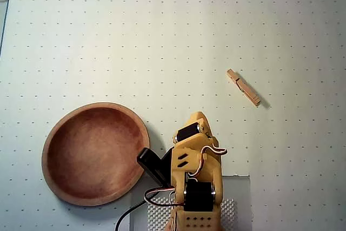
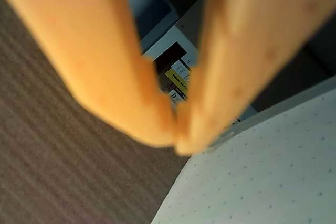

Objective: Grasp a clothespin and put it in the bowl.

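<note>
Overhead view: the clothespin is seen right of centre on the worktop, the bowl lower left; in the wrist view the jaws are pressed together, empty

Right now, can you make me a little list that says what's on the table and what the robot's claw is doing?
surface: pale dotted mat
clothespin: small light-tan wooden spring clothespin, lying flat and diagonal, right of centre in the overhead view
bowl: large round reddish-brown wooden bowl, at lower left, nothing inside
arm: yellow robot arm, at bottom centre, between bowl and clothespin
gripper: yellow two-finger gripper, fingertips touching, holding nothing
task status: clothespin not yet grasped
</note>
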Robot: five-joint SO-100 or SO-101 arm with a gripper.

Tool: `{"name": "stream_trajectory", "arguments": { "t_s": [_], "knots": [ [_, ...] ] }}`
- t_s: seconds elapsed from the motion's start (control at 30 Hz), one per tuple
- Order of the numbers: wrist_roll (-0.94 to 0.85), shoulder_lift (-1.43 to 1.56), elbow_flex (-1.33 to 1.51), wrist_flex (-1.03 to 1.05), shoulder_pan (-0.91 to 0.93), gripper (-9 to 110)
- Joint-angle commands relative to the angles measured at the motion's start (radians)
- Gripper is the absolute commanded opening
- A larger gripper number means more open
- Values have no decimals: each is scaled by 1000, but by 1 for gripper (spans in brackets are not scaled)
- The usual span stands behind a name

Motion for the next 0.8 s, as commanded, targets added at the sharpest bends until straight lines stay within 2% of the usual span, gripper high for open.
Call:
{"name": "stream_trajectory", "arguments": {
  "t_s": [0.0,0.17,0.37,0.77],
  "knots": [
    [-87,-233,-235,26,8,-3],
    [-219,-462,-433,109,12,-3],
    [-425,-693,-634,166,115,-3],
    [-902,-910,-684,410,178,-3]
  ]
}}
